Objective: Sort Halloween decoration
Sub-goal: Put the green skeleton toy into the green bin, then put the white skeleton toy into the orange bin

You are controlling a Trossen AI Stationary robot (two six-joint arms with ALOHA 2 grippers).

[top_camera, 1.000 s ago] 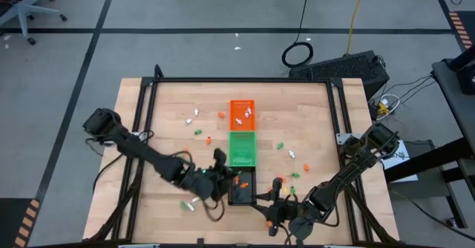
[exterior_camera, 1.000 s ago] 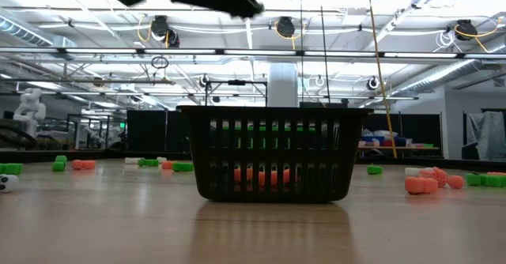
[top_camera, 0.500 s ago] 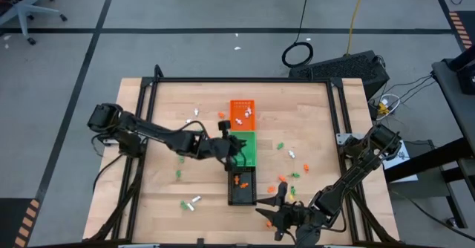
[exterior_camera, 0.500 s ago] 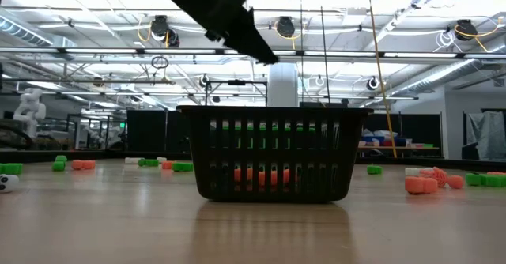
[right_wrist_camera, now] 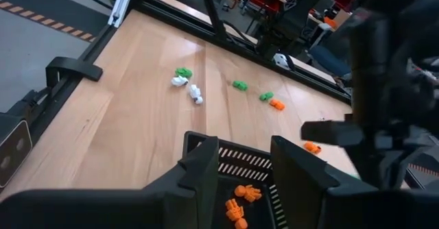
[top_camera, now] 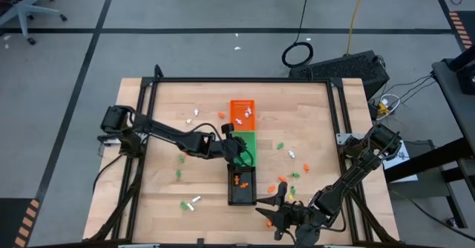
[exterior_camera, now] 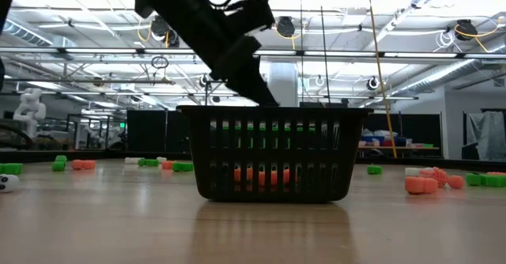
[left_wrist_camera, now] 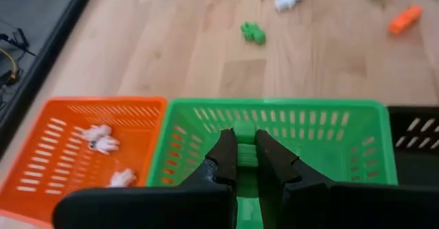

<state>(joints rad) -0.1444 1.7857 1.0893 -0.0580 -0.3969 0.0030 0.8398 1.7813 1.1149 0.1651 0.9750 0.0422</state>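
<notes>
Above the green slotted plastic tray (left_wrist_camera: 274, 129) the left gripper (left_wrist_camera: 246, 145) pinches a small green trinket (left_wrist_camera: 247, 155); near the black tray (top_camera: 242, 188), the right gripper (right_wrist_camera: 243, 152) hangs spread apart

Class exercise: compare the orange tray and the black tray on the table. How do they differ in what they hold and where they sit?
The orange tray holds white trinkets; the black tray holds orange trinkets. The orange tray sits at the far end of the row, the black tray at the near end, with the green tray between them. Both are small slotted rectangular trays lined up end to end.
</notes>
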